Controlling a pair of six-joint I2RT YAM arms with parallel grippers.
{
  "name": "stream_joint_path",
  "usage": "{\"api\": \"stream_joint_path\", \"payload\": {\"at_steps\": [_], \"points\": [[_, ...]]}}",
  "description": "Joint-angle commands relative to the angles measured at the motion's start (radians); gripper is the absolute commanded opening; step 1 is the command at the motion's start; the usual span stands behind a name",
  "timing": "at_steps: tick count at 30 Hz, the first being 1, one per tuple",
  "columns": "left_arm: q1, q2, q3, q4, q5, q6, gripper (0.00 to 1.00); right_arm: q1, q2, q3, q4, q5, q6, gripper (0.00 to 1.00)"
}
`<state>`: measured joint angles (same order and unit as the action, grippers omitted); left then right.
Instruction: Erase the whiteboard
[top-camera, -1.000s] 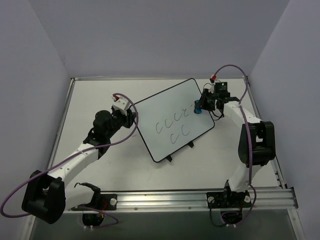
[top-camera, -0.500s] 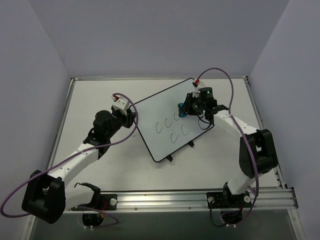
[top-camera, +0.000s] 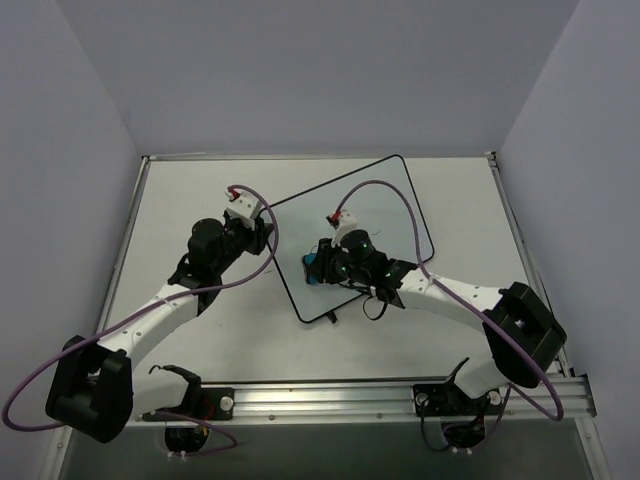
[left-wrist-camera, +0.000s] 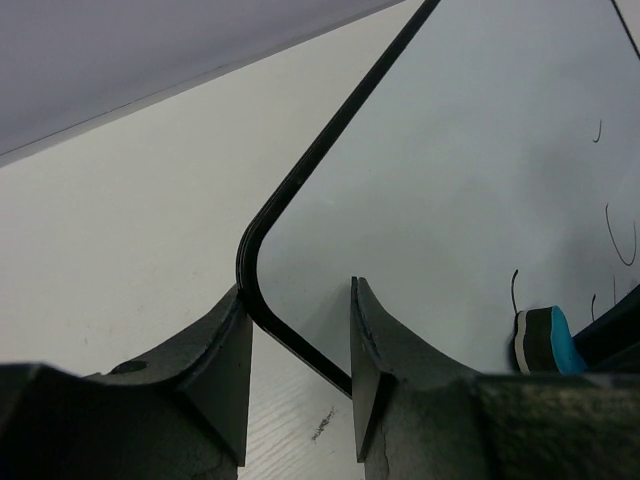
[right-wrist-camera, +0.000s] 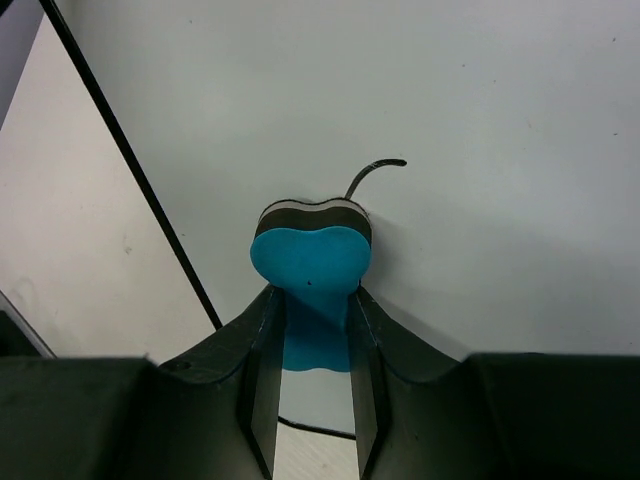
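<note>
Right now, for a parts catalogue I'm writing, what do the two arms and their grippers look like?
Both arms match: the left arm and right arm have white links and bulky black joint housings. A purple cable loops along each to a red-and-white plug at the wrist. The left gripper and right gripper have two dark, matte, curved fingers each.

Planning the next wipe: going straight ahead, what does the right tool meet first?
Probably the black stroke on the whiteboard, just ahead of the blue eraser the right tool grips.
</note>
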<state>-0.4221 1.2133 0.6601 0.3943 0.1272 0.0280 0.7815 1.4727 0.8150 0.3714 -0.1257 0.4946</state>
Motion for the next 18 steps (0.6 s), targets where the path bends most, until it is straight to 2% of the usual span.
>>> {"api": "stream_joint_path", "payload": {"at_steps": [1,6,8,13,18], "points": [[-0.021,0.048,-0.031,-0.203,-0.011,0.266,0.02,0.003,0.043,0.010,-0.084,0.147,0.021,0.00],[-0.021,0.055,-0.030,-0.206,-0.008,0.270,0.02,-0.082,0.008,-0.010,-0.120,0.241,0.015,0.00],[-0.021,0.061,-0.028,-0.206,-0.006,0.271,0.02,-0.094,-0.012,-0.020,-0.137,0.325,0.024,0.00],[-0.023,0.055,-0.028,-0.203,-0.008,0.274,0.02,-0.087,-0.075,-0.022,-0.183,0.501,0.039,0.00],[-0.027,0.055,-0.030,-0.203,-0.012,0.274,0.02,-0.016,-0.037,0.035,-0.194,0.546,0.039,0.00]]}}
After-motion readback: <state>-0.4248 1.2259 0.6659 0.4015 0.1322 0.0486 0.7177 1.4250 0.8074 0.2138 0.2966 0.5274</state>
